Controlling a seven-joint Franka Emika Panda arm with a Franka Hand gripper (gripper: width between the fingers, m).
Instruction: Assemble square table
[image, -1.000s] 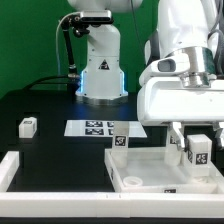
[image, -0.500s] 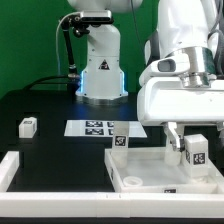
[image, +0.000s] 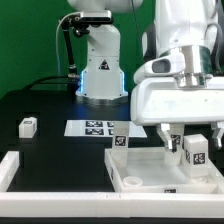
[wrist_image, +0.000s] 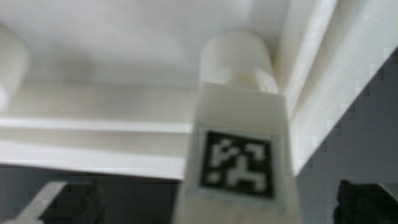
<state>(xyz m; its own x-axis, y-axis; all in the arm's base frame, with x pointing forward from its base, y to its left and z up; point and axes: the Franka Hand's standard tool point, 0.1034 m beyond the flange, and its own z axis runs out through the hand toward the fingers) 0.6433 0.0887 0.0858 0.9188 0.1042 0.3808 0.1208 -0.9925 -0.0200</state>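
Note:
The square table's white tray-like top (image: 150, 170) lies at the front of the exterior view, toward its right. One tagged white leg (image: 196, 150) stands upright at the top's near right corner. My gripper (image: 192, 140) hangs just above it, open, a finger on each side and apart from it. In the wrist view the same leg (wrist_image: 237, 150) runs into the corner of the top (wrist_image: 107, 80), with the dark fingertips (wrist_image: 71, 200) spread wide of it. A second leg (image: 119, 138) stands at the top's far left corner. A third (image: 27, 126) lies alone at the exterior view's left.
The marker board (image: 93, 127) lies behind the top, in front of the arm's base (image: 100, 75). A long white rail (image: 20, 165) runs along the front at the exterior view's left.
The jaws have spread and let go of the right-hand leg, and the gripper has stayed at the same height. The leg stays upright in its corner.

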